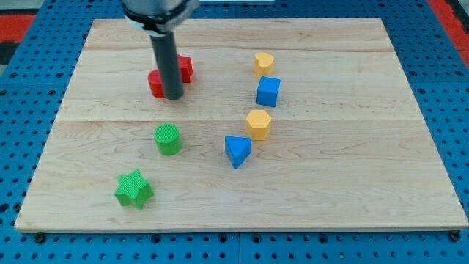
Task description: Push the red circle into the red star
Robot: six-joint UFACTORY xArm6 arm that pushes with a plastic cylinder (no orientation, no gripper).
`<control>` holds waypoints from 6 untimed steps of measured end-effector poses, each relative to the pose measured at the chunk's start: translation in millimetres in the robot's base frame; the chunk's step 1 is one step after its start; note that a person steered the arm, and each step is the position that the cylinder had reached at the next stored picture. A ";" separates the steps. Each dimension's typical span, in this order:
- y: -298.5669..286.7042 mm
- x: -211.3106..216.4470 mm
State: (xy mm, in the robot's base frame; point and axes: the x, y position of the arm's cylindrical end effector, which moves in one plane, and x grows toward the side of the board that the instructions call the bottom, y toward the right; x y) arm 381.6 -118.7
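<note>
The dark rod comes down from the view's top and my tip (174,96) rests on the board at the upper left. A red block (156,84), partly hidden by the rod, lies just left of the tip, touching or nearly so. Another red block (185,68) shows to the rod's right, a little higher. The rod covers the place where the two reds meet, so I cannot tell which is the circle and which the star, nor whether they touch.
A green round block (168,138) and a green star (133,189) lie below the tip. To the right stand a yellow block (264,62), a blue cube (268,92), a yellow hexagon (259,124) and a blue triangle (237,151). The wooden board (352,183) lies on a blue pegboard.
</note>
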 end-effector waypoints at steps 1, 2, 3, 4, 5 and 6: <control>-31.8 -18.8; -39.1 -14.3; -108.7 -16.2; -135.3 -55.7; -101.4 -45.3; -47.3 -32.5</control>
